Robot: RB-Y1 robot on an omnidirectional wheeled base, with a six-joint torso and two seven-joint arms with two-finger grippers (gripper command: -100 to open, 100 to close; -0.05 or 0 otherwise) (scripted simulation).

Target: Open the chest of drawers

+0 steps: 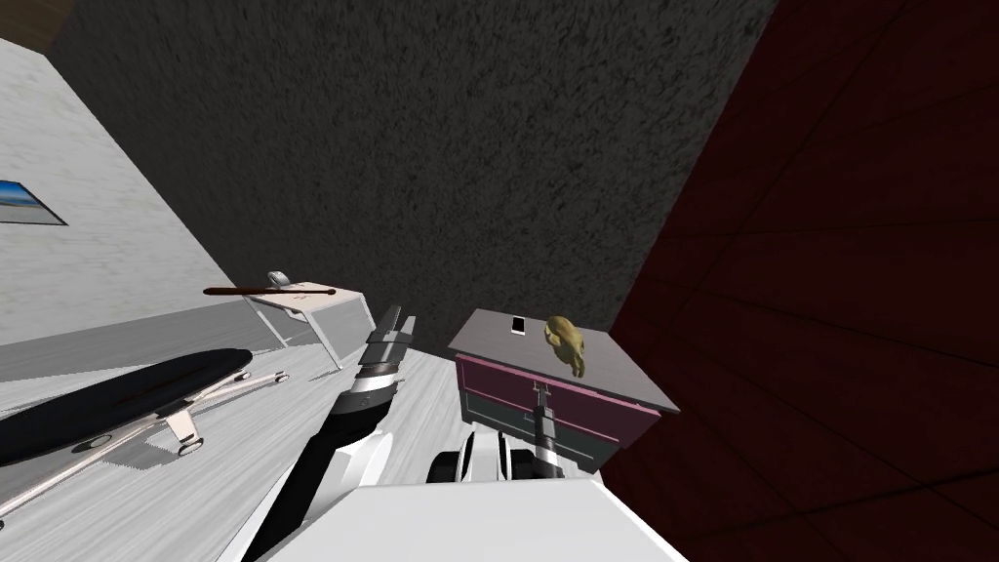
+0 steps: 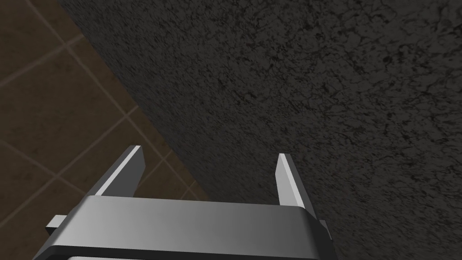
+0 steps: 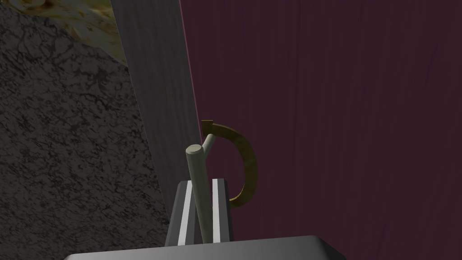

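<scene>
Now right arm: stretched forward to the chest front.
Right end effector: clenched on the handle of the top drawer.
Left end effector: raised left of the chest, released.

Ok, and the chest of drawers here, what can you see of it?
The chest of drawers is low: a grey top over a dark magenta upper front and a darker greyish lower one, standing by a dark red wall. A small white flat item and a golden-brown lump lie on top. The right gripper is shut on its pale bar handle, beside a brass-coloured ring. Whether a drawer is out, I cannot tell.
</scene>
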